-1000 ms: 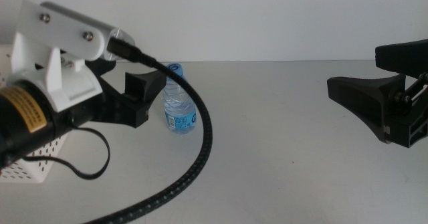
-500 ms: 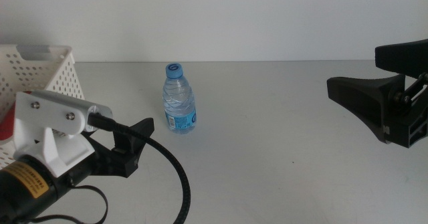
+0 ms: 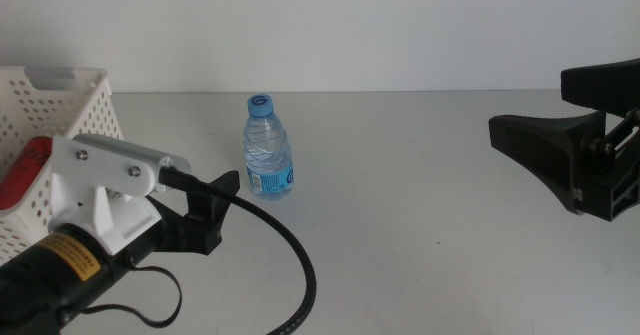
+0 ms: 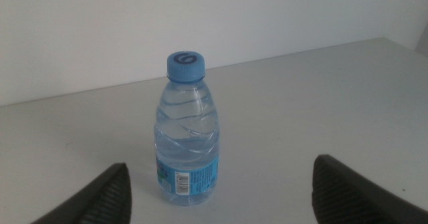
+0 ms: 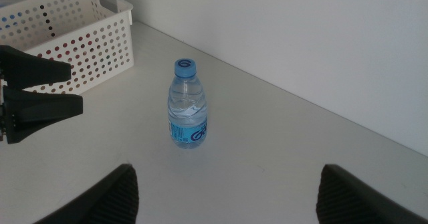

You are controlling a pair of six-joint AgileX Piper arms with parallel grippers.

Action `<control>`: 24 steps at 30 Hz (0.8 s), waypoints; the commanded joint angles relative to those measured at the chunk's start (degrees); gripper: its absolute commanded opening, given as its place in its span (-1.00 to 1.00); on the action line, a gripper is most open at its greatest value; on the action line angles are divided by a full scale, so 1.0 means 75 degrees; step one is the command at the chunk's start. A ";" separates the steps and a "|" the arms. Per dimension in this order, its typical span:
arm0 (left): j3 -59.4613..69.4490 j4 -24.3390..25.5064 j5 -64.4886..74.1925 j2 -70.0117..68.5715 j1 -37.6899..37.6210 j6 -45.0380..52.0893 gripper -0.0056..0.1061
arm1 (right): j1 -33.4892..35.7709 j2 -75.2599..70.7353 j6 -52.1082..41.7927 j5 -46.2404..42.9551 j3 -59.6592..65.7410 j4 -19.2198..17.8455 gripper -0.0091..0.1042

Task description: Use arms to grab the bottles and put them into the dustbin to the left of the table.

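A small clear water bottle [image 3: 268, 152] with a blue cap and label stands upright on the off-white table [image 3: 400, 225]. My left gripper [image 3: 207, 211] is open and empty, well above the table in front of the bottle and a short way from it. In the left wrist view the bottle [image 4: 187, 140] stands just beyond the open left gripper [image 4: 224, 167]. The white perforated dustbin [image 3: 75, 100] stands at the left, with a red can [image 3: 30, 167] inside. My right gripper [image 3: 530, 103] waits open at the right edge. The yellow tea bottle is out of view.
The right wrist view shows the bottle [image 5: 187, 107], the dustbin [image 5: 73, 37] and the left gripper [image 5: 40, 100] beyond the open right gripper [image 5: 227, 174]. The left arm's thick black cable [image 3: 300, 275] loops over the table's front. A white wall is behind.
The left arm has come down a little, still well above the table, then edged forward toward the bottle. The dustbin and red can are now uncovered. The right arm has not moved.
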 commanded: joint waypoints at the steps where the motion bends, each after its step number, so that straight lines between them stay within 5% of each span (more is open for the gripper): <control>1: -0.0257 -0.0053 -0.1092 0.0271 0.0015 0.0032 0.72 | 0.0033 -0.0075 -0.0084 -0.0520 -0.0191 -0.0013 0.37; 11: -0.1805 0.0193 -0.1102 0.2139 0.0153 -0.0008 0.73 | 0.0033 -0.0075 -0.0084 -0.0520 -0.0191 -0.0013 0.37; 20: -0.3184 0.2401 -0.1254 0.3648 0.0950 -0.1469 0.73 | 0.0033 -0.0075 -0.0084 -0.0520 -0.0191 -0.0013 0.37; 24: -0.3725 0.2832 -0.1411 0.4412 0.1126 -0.1919 0.73 | 0.0033 -0.0075 -0.0084 -0.0520 -0.0191 -0.0013 0.37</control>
